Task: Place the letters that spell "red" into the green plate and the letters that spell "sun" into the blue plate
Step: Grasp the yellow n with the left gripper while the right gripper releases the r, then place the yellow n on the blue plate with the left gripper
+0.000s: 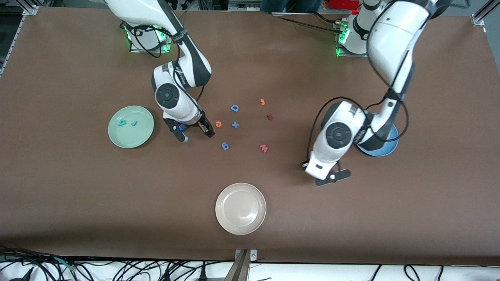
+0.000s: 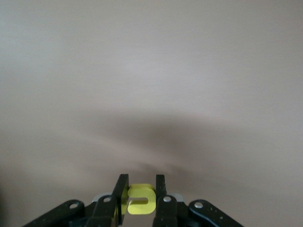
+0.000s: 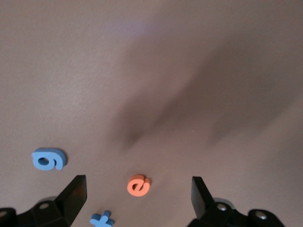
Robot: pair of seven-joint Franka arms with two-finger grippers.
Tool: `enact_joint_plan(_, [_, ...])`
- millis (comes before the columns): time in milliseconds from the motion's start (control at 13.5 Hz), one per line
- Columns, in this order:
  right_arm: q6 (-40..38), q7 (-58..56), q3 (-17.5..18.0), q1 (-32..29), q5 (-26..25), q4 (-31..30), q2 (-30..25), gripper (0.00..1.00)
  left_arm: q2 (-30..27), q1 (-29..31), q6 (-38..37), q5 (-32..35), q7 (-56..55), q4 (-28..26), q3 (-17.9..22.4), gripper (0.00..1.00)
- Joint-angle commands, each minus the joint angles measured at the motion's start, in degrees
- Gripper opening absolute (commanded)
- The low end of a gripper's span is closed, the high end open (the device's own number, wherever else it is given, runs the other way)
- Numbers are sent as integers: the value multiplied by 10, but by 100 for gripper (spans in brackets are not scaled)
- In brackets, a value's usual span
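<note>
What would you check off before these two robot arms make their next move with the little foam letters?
1. Right claw open: ok, fingers spread wide.
2. Small orange foam "e" lined up between its fingers: ok.
3. Left claw shut on a small yellow foam letter: ok.
4. Left claw over the round medium-blue plate: no, the claw is off to one side of it.
5. Round pale mint-green plate holds two teal foam letters: ok, "e" not yet in.
6. Blue foam plus sign apart from the "e": ok.
</note>
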Motion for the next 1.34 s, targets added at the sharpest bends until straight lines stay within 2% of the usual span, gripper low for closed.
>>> enact_joint_plan(0, [7,8,-5,20,5,38,38,98,-90,76,8,-9,114,-125,-5,9])
enact_joint_plan(297, [18,9,-5,31,5,38,53,95,-143,171,8,-9,250,-196,-8,9])
enact_joint_plan(594, [20,29,-4,35,5,40,59,91,-168,203,11,-9,302,-267,-8,9])
enact_joint_plan(742, [20,29,-4,36,5,39,60,79,-165,206,11,-9,306,-282,-8,10])
enact_joint_plan(817, [19,29,-4,36,5,39,61,72,-160,206,12,-4,307,-290,-8,16])
enact_joint_plan(891, [18,29,-4,37,5,39,61,68,-157,206,10,-1,309,-291,-8,53])
enact_joint_plan(965, [19,29,-4,37,5,39,61,67,-161,206,8,-1,325,-288,-8,100])
enact_joint_plan(1262, [23,34,-4,40,7,41,65,68,-203,215,5,-8,331,-282,-8,100])
